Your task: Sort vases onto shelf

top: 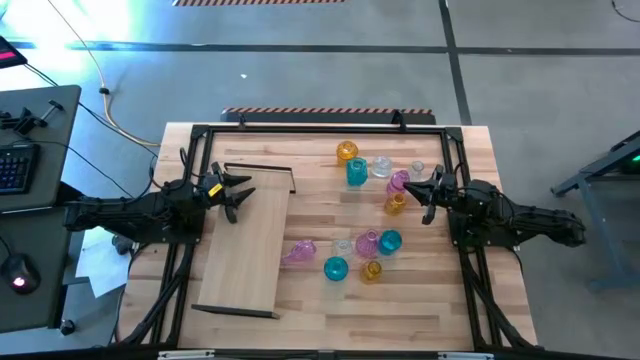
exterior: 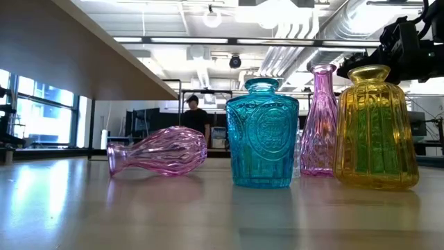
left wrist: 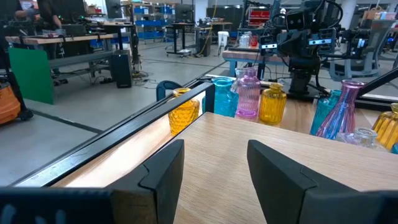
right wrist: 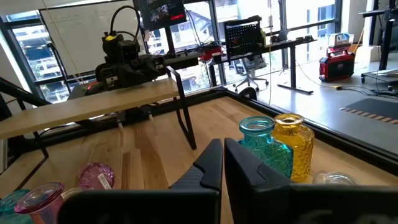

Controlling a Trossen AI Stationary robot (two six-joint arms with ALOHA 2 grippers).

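Note:
The shelf (top: 245, 240), a light-wood board on dark rails, stands on the table's left half. About a dozen glass vases stand in two clusters right of it. The far cluster has an amber vase (top: 347, 151), a teal one (top: 356, 172), clear ones, a pink one (top: 398, 182) and another amber one (top: 395, 203). The near cluster includes a pink vase lying on its side (exterior: 159, 151), a teal one (exterior: 262, 135) and an amber one (exterior: 374, 128). My left gripper (left wrist: 214, 155) hovers open over the shelf's far end. My right gripper (right wrist: 223, 152) is shut, just right of the far cluster's pink and amber vases.
A dark metal frame (top: 200, 135) runs round the tabletop. Bare wood lies between the two vase clusters and along the near edge. A desk with a keyboard (top: 15, 165) stands left of the table. A person (exterior: 194, 114) stands far off in the room behind.

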